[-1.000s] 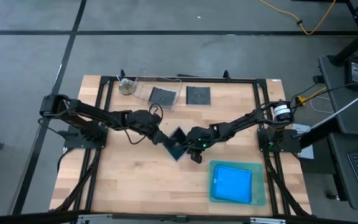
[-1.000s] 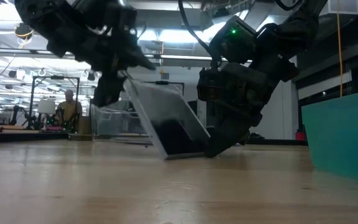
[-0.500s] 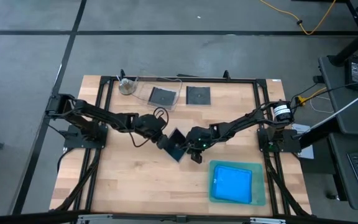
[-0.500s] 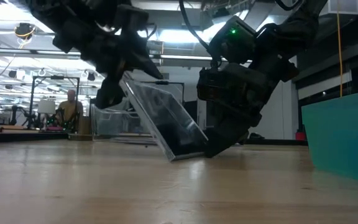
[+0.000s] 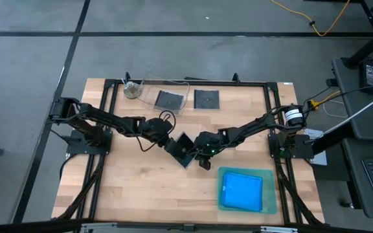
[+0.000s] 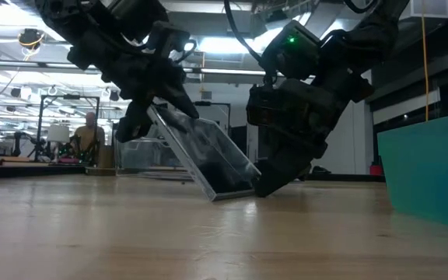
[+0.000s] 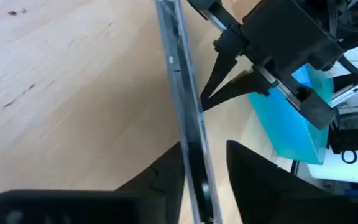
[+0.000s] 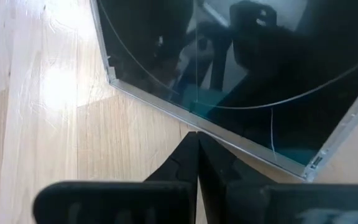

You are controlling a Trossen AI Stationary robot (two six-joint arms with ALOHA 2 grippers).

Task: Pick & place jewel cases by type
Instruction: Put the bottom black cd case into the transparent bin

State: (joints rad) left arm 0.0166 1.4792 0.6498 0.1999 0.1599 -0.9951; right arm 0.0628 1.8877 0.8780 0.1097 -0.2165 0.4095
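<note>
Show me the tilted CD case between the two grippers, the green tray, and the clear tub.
tilted CD case [image 6: 208, 159]: low view, on its clear face.
green tray [image 5: 271, 206]: high view, on its right rim.
clear tub [image 5: 146, 96]: high view, on its bare floor, left of the dark case inside.

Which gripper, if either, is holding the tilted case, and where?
The left gripper straddles the dark CD case at its raised upper edge; a firm grip cannot be told.

We reach both arms toward the middle, our left gripper [image 5: 171, 144] with fingers [image 7: 253, 171] parted, our right gripper [image 5: 201, 157] angled down with fingers pressed together.
</note>
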